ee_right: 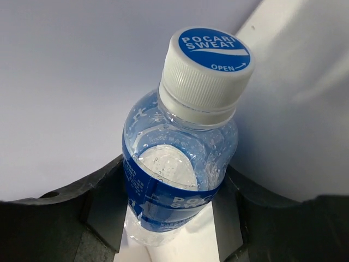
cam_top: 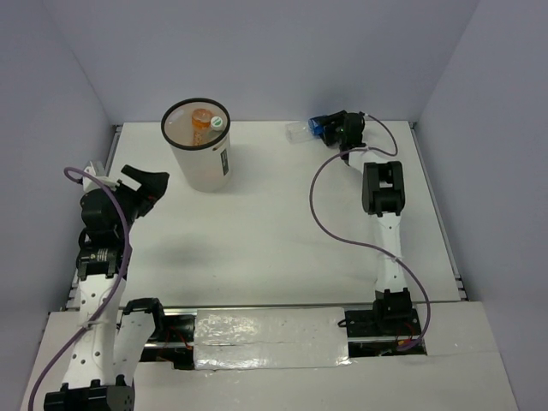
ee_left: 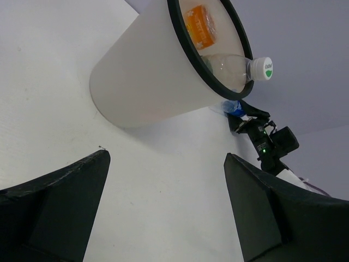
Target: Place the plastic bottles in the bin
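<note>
The white bin (cam_top: pixel 201 163) with a black rim stands at the back left of the table. An orange-liquid bottle (cam_top: pixel 200 121) and a clear bottle with a white cap (cam_top: pixel 217 123) lie inside it, the cap poking over the rim; all three also show in the left wrist view: the bin (ee_left: pixel 147 82), the orange bottle (ee_left: pixel 200 24) and the clear bottle (ee_left: pixel 234 66). My right gripper (cam_top: pixel 324 128) is shut on a clear blue-labelled bottle (cam_top: pixel 301 130) near the table's back edge, its white cap (ee_right: pixel 210 63) pointing back toward the wrist. My left gripper (cam_top: pixel 152 185) is open and empty, left of the bin. Other bottles are out of view.
The white table (cam_top: pixel 282 231) is walled by grey panels at the back and sides. A purple cable (cam_top: pixel 321 214) loops off the right arm over the table's middle right. The right gripper with its bottle shows beyond the bin in the left wrist view (ee_left: pixel 262 136).
</note>
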Tool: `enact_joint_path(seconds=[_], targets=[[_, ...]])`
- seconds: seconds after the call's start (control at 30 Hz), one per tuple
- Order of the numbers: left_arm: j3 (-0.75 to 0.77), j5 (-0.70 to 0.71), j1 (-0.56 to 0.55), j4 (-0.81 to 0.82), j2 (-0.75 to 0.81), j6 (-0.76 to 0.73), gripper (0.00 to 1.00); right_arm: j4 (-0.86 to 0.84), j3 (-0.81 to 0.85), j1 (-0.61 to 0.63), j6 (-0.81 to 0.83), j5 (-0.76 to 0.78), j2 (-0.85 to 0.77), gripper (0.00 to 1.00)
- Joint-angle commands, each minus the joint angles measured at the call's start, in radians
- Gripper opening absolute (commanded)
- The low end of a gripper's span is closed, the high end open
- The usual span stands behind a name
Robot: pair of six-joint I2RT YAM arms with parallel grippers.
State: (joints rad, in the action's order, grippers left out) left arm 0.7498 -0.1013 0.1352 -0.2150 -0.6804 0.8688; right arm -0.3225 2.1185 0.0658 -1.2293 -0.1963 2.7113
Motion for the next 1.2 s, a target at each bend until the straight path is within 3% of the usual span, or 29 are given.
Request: enact_joint_path(seconds=[0.0,0.13,0.23,0.33,0.47,0.67,0.83,0.93,1.17], targets=[[-0.027,-0.06,0.004,0.126,0.018,0.003,0.99,-0.136,-0.139,-0.034,0.155,-0.173,-0.206,0.28],[-0.058,-0.1,0.004,0.169,0.031,-0.017,0.99,-0.266,-0.354,-0.029,0.358,-0.303,-0.474,0.22],[-0.063,-0.123,0.004,0.175,0.041,-0.04,0.99,-0.28,-0.405,0.001,0.49,-0.445,-0.629,0.19],[-0.066,-0.149,0.004,0.167,0.056,-0.063,0.99,-0.28,-0.387,0.058,0.589,-0.593,-0.738,0.16],[-0.05,-0.172,0.004,0.122,0.077,-0.099,0.99,-0.202,-0.301,0.179,0.721,-0.624,-0.803,0.12],[-0.035,-0.166,0.004,0.039,0.145,-0.145,0.99,-0.026,-0.022,0.394,0.855,-0.526,-0.705,0.12],[-0.046,-0.141,0.003,-0.012,0.217,-0.145,0.99,0.068,0.289,0.497,0.918,-0.378,-0.501,0.13],[-0.052,-0.13,0.004,-0.043,0.249,-0.14,0.99,0.039,0.343,0.543,0.961,-0.286,-0.441,0.14],[-0.056,-0.104,0.004,-0.107,0.295,-0.146,0.99,-0.039,0.299,0.604,1.011,-0.163,-0.381,0.2]])
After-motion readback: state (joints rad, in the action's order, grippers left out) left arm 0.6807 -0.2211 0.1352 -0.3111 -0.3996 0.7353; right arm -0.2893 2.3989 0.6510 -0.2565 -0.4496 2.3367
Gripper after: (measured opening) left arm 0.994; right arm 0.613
